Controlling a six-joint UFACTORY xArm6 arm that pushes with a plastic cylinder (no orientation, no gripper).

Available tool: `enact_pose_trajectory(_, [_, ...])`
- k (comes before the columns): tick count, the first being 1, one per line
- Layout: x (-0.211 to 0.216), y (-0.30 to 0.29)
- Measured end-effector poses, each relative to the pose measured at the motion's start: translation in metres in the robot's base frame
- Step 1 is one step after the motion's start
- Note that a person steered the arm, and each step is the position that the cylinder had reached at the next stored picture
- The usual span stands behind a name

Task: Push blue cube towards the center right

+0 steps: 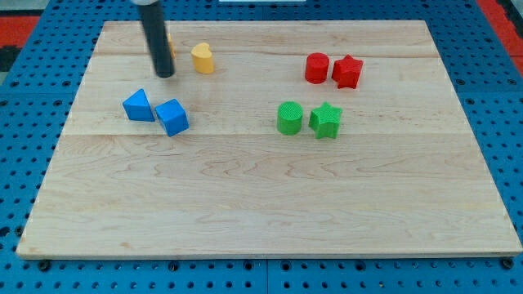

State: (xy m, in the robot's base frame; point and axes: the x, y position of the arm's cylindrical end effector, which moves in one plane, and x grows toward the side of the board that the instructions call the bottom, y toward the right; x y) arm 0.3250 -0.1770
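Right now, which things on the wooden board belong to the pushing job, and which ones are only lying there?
For the job:
- blue cube
- my tip, above the blue blocks, toward the view's top

Only lying there:
- blue triangular block
- yellow block
- red cylinder
- red star
- green cylinder
- green star

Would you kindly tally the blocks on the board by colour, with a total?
Blue: 2, triangle and cube
Yellow: 2, heart and one mostly hidden behind my rod
Red: 2, cylinder and star
Green: 2, cylinder and star
Total: 8
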Motion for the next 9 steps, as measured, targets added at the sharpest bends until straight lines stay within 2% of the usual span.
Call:
enact_pose_trajectory(1, [0.016,-0.03])
enact_pose_trajectory(4, [0.03,-0.023])
enact_pose_trajectory(5, [0.067,-0.009])
enact_pose_trajectory(6, [0.088,0.013])
enact_pose_trajectory(8, [0.091,0.08])
enact_pose_trajectory(9, [0.11,0.163])
